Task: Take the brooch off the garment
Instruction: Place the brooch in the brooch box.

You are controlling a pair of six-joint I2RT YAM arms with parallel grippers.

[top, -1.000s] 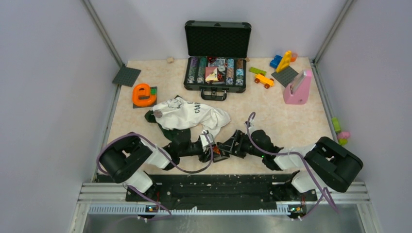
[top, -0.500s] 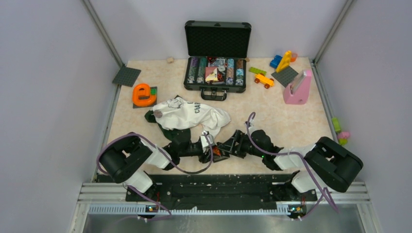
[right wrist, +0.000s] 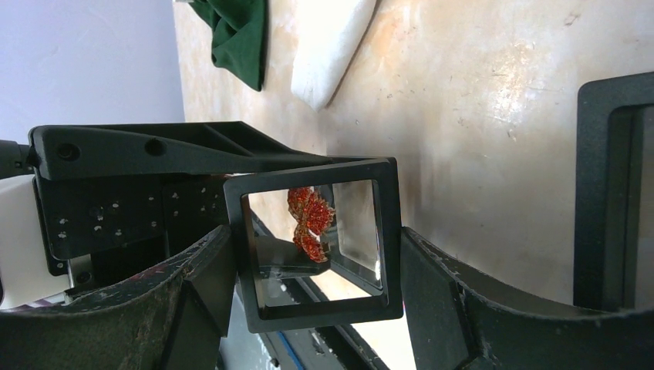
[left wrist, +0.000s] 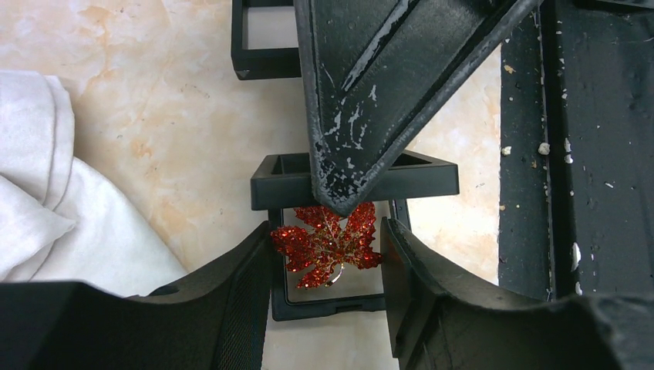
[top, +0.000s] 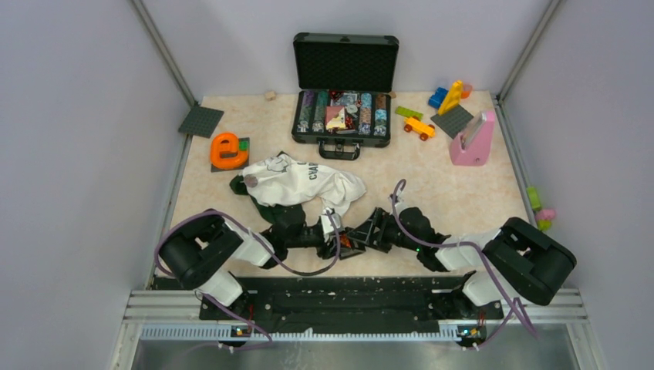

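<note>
The brooch (left wrist: 328,243), a red glittery leaf, sits between the fingers (left wrist: 247,285) of my left gripper (left wrist: 325,230), which touch it on both sides. It lies against the clear film of a black square frame (right wrist: 389,231). My right gripper (right wrist: 315,237) is shut on that frame's two sides. In the top view, left gripper (top: 338,245) and right gripper (top: 358,236) meet near the front edge, with the brooch (top: 344,241) a small red speck. The garment (top: 301,183), white with a dark green part, lies crumpled just behind them, apart from the brooch.
A second frame half (right wrist: 617,193) stands beside the held one. At the back are an open black case (top: 343,116), an orange letter e (top: 225,150), an orange toy car (top: 419,127), a pink block (top: 473,140) and toy bricks (top: 451,96). The black front rail (left wrist: 594,154) runs close by.
The left arm and the joined grippers have barely moved. Both grips look the same.
</note>
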